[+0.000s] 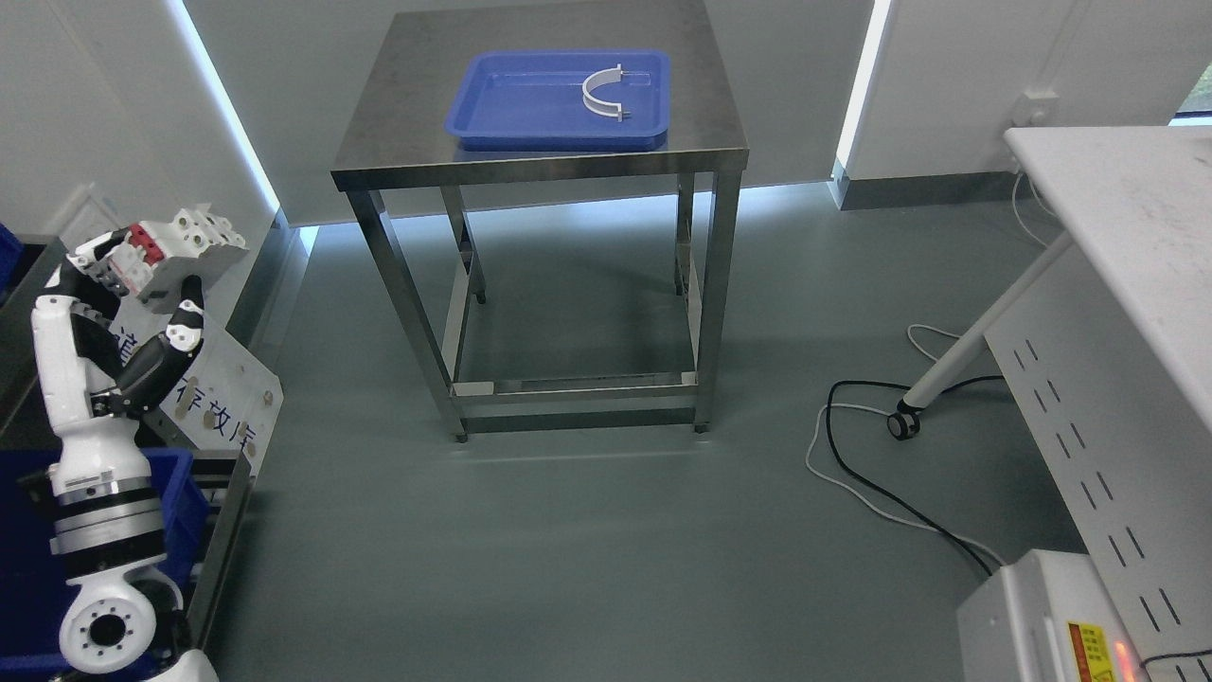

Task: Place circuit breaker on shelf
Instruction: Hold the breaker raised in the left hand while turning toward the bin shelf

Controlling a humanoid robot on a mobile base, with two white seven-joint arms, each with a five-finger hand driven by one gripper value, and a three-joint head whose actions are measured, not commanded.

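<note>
My left hand (128, 284) is raised at the far left and its fingers are shut on the circuit breaker (175, 251), a grey-white block with red switches, held tilted in the air. The hand hovers over the shelf unit (222, 493) at the left edge, whose metal frame and a white label plate with printed characters show below it. The right arm is out of view.
A steel table (540, 161) stands at the back centre with a blue tray (563, 99) holding a white curved part (601, 95). A blue bin (185, 493) sits in the shelf unit. A white wheeled table (1117, 227), floor cables (852, 464) and a white box (1032, 616) lie right.
</note>
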